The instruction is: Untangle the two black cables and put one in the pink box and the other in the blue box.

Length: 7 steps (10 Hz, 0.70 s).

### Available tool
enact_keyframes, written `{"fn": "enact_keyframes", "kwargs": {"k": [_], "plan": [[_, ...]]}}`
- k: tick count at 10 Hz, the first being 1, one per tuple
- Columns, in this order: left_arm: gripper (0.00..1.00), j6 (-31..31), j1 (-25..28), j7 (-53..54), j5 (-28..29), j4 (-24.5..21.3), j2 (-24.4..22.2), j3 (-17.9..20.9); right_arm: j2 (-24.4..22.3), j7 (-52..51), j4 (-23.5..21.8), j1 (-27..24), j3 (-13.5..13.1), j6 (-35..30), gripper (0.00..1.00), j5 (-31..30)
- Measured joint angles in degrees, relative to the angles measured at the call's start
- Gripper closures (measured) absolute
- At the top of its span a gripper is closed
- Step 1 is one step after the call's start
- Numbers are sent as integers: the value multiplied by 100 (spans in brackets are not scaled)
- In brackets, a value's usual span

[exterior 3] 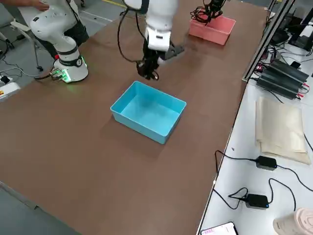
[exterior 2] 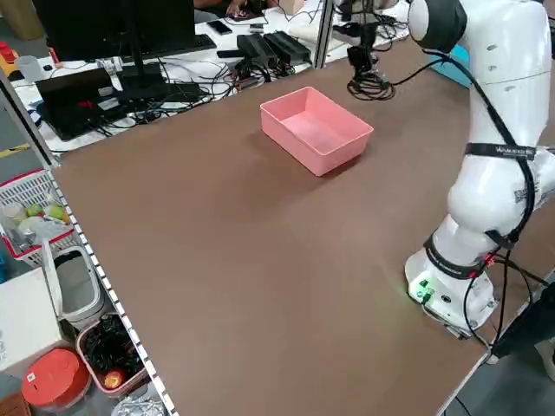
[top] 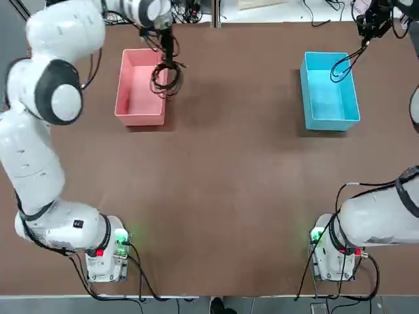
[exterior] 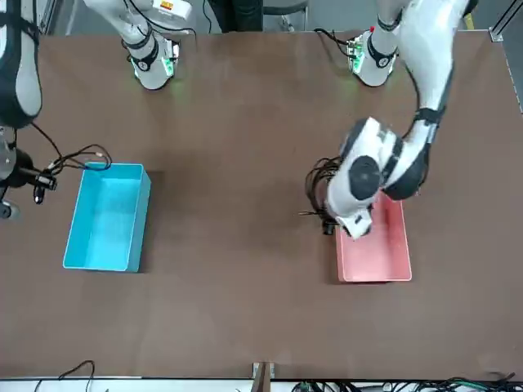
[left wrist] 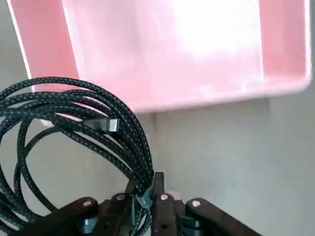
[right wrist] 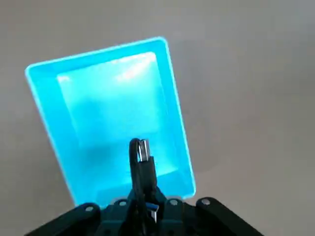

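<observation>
- Already untangled — left gripper (top: 167, 51) pinches the longer cable (top: 166, 77), its loops dangling over the pink box's (top: 126, 104) 3 o'clock wall.
- Right gripper (right wrist: 145, 209), clamped on the shorter cable (top: 345, 64), hangs at the blue box's (top: 313, 111) 1 o'clock corner.
- Next, I judge: centre each, then release.
- Brown table (top: 229, 176); cluttered desks (exterior 2: 147, 69) beyond.

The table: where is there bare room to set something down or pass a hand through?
The table is bare between the pink box and the blue box, and from both boxes down to the arm bases. It is crowded at the far edge: the left tool dangles the longer cable over the pink box, and the right tool dangles the shorter cable over the blue box.
</observation>
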Motion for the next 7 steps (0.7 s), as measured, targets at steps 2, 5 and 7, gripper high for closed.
{"fn": "enact_keyframes", "kwargs": {"k": [2,5,7], "plan": [[85,405,549,552,168,-712,-241,-23,472,-15,-14,16,68,648,93,-8],[85,894,947,786,358,-1133,-246,-22,975,-15,-30,86,134,1202,93,-11],[85,1063,1116,886,447,-1177,-194,-20,1159,-15,-33,133,143,1428,93,-11]]}}
